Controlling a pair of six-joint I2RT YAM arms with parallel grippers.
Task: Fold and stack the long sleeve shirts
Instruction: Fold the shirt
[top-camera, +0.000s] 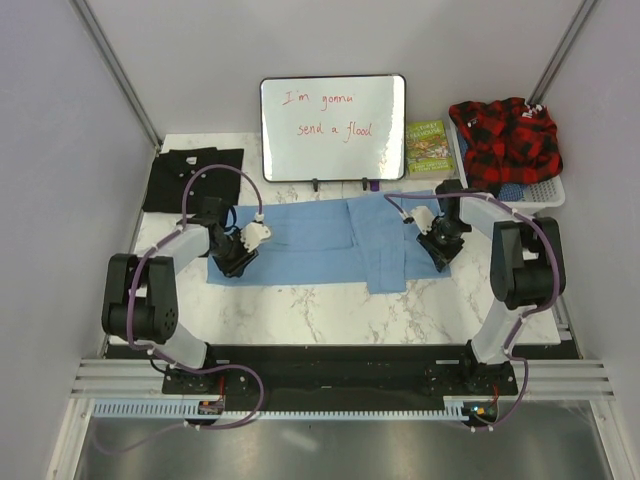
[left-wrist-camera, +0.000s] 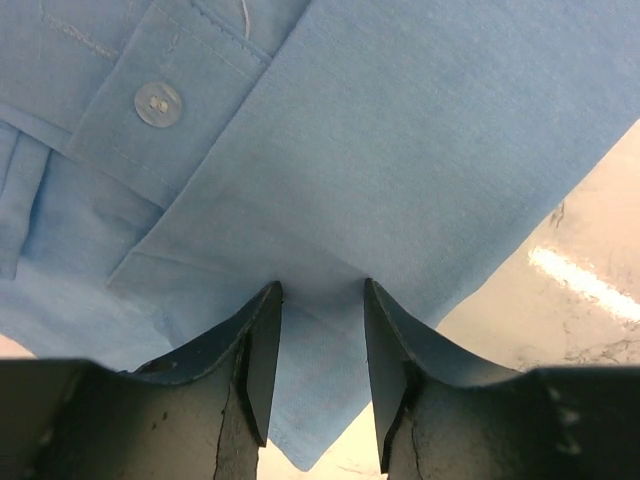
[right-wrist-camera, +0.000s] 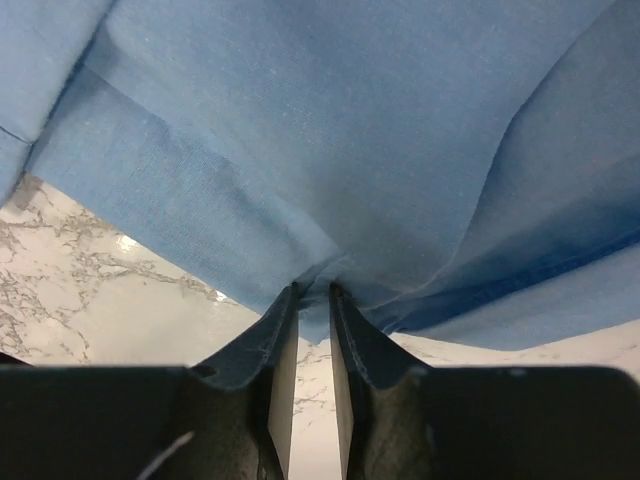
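Light blue shirt (top-camera: 310, 240) lies spread across the middle of the marble table (top-camera: 330, 318), with a gripper at each end.

Low in the top view, a bare band of marble runs between the arm bases and the shirt's near hem, and one flap dips lower at centre-right. The left gripper (left-wrist-camera: 322, 290) sits at the shirt's lower-left corner. Its jaws stand apart with the hem between them, and I cannot tell whether they bite. The right gripper (right-wrist-camera: 312, 290), at the right edge, is part open around a puckered fold. Beyond the far edge stands a whiteboard (top-camera: 333, 128). The black shirt (top-camera: 192, 178) lies upper left, and a book (top-camera: 428, 148) and a red plaid garment (top-camera: 505, 140) lie upper right.
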